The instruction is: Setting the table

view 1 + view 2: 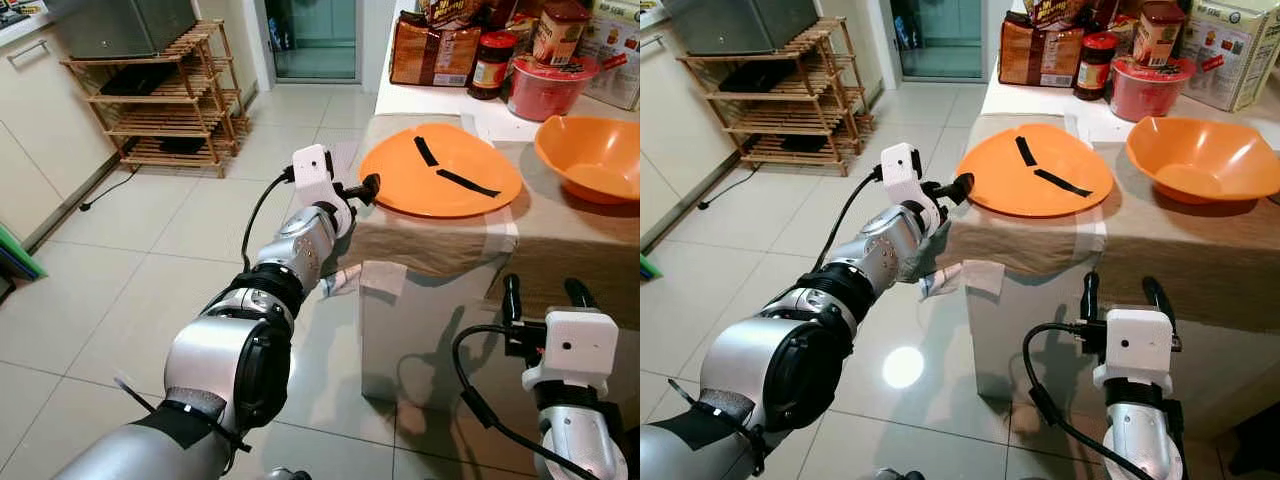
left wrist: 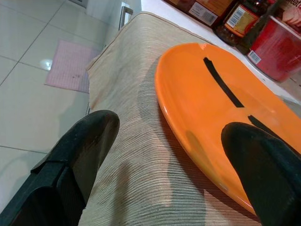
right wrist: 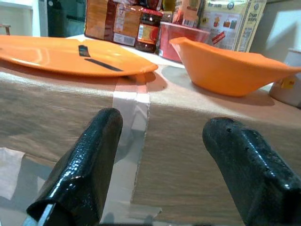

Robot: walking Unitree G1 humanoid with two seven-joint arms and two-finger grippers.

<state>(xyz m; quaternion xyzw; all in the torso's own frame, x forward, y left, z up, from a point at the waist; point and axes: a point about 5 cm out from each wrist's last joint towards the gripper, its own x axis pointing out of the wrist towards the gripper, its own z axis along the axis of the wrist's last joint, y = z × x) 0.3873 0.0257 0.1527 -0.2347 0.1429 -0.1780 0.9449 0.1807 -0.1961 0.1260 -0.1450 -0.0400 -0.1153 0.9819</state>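
Observation:
An orange plate (image 1: 440,170) with two black tape strips lies on the beige-clothed table (image 1: 560,250), near its left corner. My left gripper (image 1: 372,187) is open at the plate's left rim. In the left wrist view the gripper (image 2: 169,129) has one finger (image 2: 80,150) over the cloth and the other (image 2: 263,165) over the plate (image 2: 202,103). An orange bowl (image 1: 590,155) sits to the right of the plate. My right gripper (image 1: 543,288) stands open and empty, level with the table top in front of the table's draped edge, fingers pointing forward.
Jars, packets and a red tub (image 1: 545,85) crowd the white counter behind the table. A wooden rack (image 1: 165,95) with a grey box on top stands at the far left. Tiled floor (image 1: 150,250) lies open to the left. A pale tape strip (image 3: 134,122) runs down the cloth.

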